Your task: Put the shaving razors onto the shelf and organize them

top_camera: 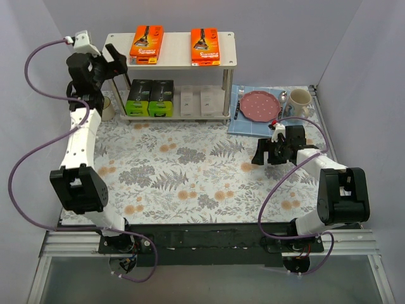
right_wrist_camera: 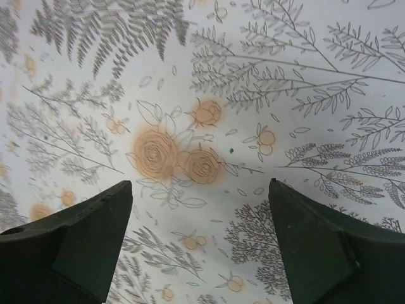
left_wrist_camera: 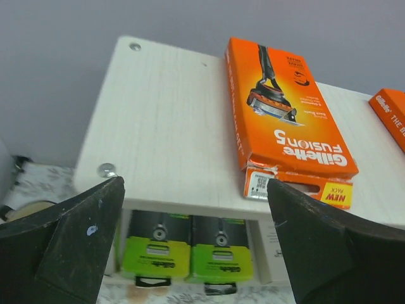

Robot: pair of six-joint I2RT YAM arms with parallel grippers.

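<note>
- Top view: all six shaving razors [top_camera: 147, 43] sit on the shelf [top_camera: 177, 52] at the far edge, left of centre; you likely have only tidying left.
- Left wrist: left gripper [left_wrist_camera: 195, 183] spread wide, empty, facing the shelf's left end; second orange pack [left_wrist_camera: 391, 114] cut off.
- Right wrist: right gripper [right_wrist_camera: 199, 183] open, empty, over the cloth [right_wrist_camera: 209, 76].

A lab test cell: plain grey walls [top_camera: 38, 38] enclose a floral-clothed table [top_camera: 190, 183] with aluminium rails [top_camera: 354, 244].

Top board [left_wrist_camera: 164, 126] open left of orange pack [left_wrist_camera: 285, 114]; lower tier [top_camera: 177, 118] seems full.
</note>
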